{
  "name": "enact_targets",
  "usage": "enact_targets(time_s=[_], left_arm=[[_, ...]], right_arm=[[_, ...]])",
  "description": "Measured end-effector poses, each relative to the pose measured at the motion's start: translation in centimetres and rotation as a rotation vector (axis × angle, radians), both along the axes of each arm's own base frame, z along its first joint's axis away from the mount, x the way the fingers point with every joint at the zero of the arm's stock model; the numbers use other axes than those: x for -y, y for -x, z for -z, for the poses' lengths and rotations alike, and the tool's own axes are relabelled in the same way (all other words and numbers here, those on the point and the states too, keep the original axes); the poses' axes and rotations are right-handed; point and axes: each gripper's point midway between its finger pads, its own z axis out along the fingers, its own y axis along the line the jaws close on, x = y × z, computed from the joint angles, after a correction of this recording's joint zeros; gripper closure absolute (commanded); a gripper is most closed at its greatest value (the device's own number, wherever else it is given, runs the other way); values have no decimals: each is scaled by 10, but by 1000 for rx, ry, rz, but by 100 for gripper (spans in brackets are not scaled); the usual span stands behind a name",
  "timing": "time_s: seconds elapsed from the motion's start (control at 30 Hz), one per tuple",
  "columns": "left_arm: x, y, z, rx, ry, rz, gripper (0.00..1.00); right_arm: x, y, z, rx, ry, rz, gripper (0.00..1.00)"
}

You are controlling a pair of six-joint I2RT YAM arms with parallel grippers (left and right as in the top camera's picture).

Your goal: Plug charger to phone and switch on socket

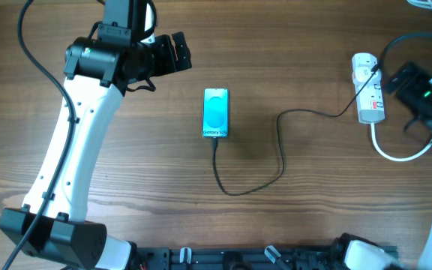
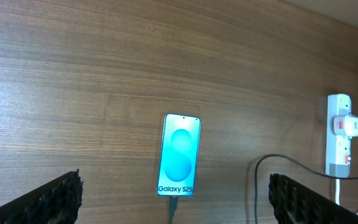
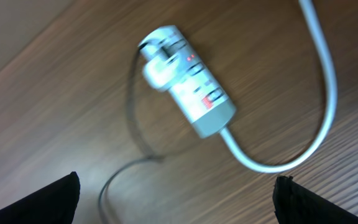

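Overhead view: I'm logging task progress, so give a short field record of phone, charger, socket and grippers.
phone: lying flat, cyan screen up
charger: tip at phone's lower edge, appears plugged in; cable loops right to socket
socket: far right, adapter plugged in; switch state unclear
left gripper: open, empty, up-left of phone
right gripper: open, empty, near socket, not touching

One phone [image 1: 216, 112], one charger [image 1: 281, 150], one socket [image 1: 368, 90] and one white cable [image 3: 272, 167] on one table [image 1: 291, 60].

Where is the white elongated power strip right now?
In the overhead view the white elongated power strip lies on the right side, beside the right gripper, well right of the turquoise-screen phone.
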Motion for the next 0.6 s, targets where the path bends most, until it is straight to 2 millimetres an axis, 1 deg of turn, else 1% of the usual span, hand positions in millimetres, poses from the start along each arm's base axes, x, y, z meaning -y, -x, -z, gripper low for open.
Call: enact_targets(time_s=[0.13,0.27,0.37,0.47,0.53,0.6], left_arm=[[0,0,0,0,-1,0,0],[0,0,0,0,-1,0,0],[0,0,0,0,-1,-1,0],[0,0,0,0,-1,0,0],[0,0,0,0,-1,0,0],[0,0,0,0,-1,0,0]], right_arm=[[-33,25,3,65,20,-79,0],[-55,47,7,130,25,-138,0],[-61,62,15,130,1,-135,0],[-65,78,33,48,-38,-121,0],[-67,82,39,19,-51,-117,0],[-67,81,41,8,-57,-114,0]])
